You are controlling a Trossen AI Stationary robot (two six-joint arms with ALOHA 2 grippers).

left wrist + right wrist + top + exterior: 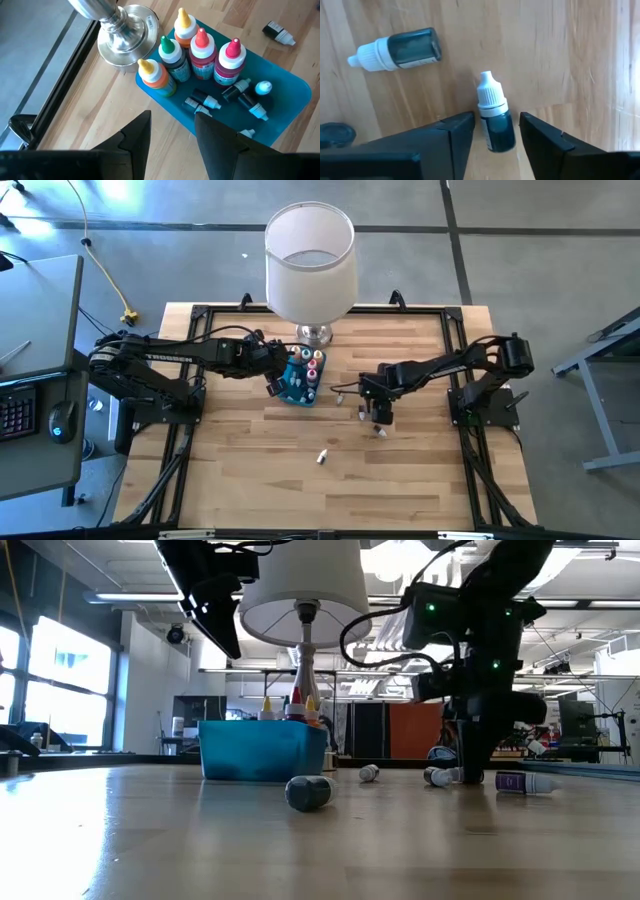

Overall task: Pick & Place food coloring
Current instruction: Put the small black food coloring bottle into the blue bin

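The right gripper is lowered to the surface, jaws apart, with a dark white-capped bottle lying between them. A second dark bottle lies nearby. The left gripper hovers over the blue tray, jaws apart and empty. The tray holds five upright bottles and several small vials, beside the lamp base.

a count of what's on the worktop

five upright dropper bottles stand in one blue tray, with about five small vials lying beside them. two dark vials lie under the right end effector. one lamp.
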